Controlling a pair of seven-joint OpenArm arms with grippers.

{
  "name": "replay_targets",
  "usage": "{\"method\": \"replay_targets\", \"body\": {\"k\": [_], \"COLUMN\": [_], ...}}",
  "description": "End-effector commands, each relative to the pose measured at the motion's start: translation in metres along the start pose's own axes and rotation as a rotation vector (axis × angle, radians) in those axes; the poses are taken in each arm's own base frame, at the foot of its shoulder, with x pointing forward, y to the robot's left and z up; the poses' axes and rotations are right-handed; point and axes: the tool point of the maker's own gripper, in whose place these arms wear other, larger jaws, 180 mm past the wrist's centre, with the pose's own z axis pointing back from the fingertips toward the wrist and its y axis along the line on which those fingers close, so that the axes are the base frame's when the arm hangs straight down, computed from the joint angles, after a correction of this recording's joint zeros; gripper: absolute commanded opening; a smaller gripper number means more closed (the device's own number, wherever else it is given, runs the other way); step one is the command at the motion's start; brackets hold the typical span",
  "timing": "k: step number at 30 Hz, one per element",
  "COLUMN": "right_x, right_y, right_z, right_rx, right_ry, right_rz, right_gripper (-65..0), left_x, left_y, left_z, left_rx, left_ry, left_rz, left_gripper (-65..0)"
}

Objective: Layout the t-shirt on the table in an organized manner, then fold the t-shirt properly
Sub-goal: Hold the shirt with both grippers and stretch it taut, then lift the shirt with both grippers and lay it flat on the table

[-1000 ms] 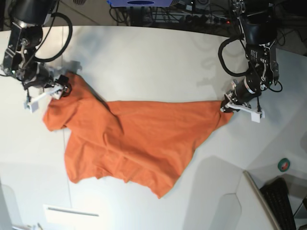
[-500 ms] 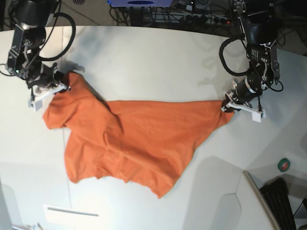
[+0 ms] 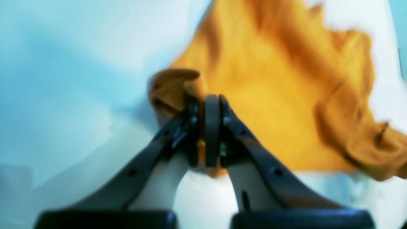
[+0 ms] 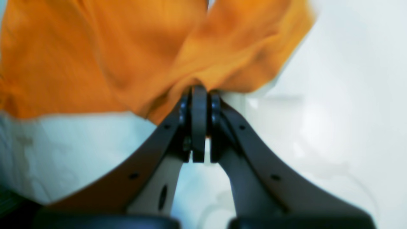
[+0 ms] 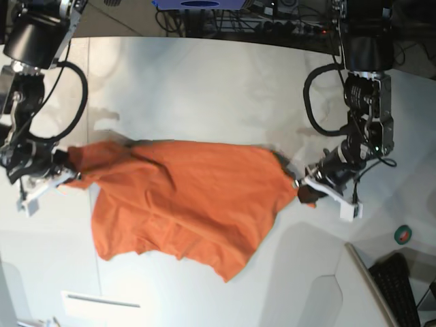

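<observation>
Two grippers pinch opposite ends of the orange t-shirt (image 5: 184, 201), which lies spread across the middle of the white table (image 5: 204, 82) in the base view. At the left edge of that frame the right gripper (image 5: 63, 174) has its jaws pressed together on a bunched corner of the cloth; the right wrist view shows the dark fingers (image 4: 182, 127) closed flat against each other at frame centre, with folds of t-shirt (image 4: 105, 54) fanning up and to the left from the tips over the table (image 4: 343, 105). At the right of the base frame the left gripper (image 5: 304, 189) is likewise clamped shut on the other end of the garment, where a small dark-looking tuft sticks out past the tips. In the left wrist view a sliver of orange cloth shows between the closed fingers (image 3: 190, 133), and the t-shirt (image 3: 270, 105) stretches away toward the upper right of the frame, rumpled along its right side, with the pale table (image 3: 79, 63) filling the left half. Between the two grips the upper hem runs roughly level across the base frame, slightly wrinkled, while the lower part hangs down into a point at lower centre. A thin seam line (image 5: 91, 235) in the tabletop passes under the shirt's left side. A green roll of tape (image 5: 404, 234) sits at the right edge.
</observation>
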Motion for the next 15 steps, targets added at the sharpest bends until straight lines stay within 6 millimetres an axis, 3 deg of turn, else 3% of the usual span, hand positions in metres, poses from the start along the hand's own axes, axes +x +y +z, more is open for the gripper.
{"method": "replay_targets", "body": {"k": [1,5,11,15], "right_x": [0.036,0.109,0.204,0.272], "right_y": [0.002,-0.006,-0.027,-0.011], "right_z": [0.008,0.016,0.03,0.06], "right_rx": [0.005,-0.002,-0.003,-0.011], "right_ry": [-0.08,-0.155,-0.284,-0.395], "right_rz": [0.009,-0.004,-0.083,-0.01], "right_gripper": [-65.0,-65.0,-65.0,-65.0], "left_x": [0.04,0.097,0.165,0.231], "left_y": [-0.009,-0.053,-0.118,-0.166], "left_z": [-0.003,-0.031,-0.072,-0.078], "left_rx": [-0.011,-0.04,-0.112,-0.155], "left_ry": [-0.083,-0.113,-0.132,-0.257], "left_rz": [-0.013,-0.078,-0.122,-0.164], "left_gripper": [-65.0,-65.0,-65.0,-65.0]}}
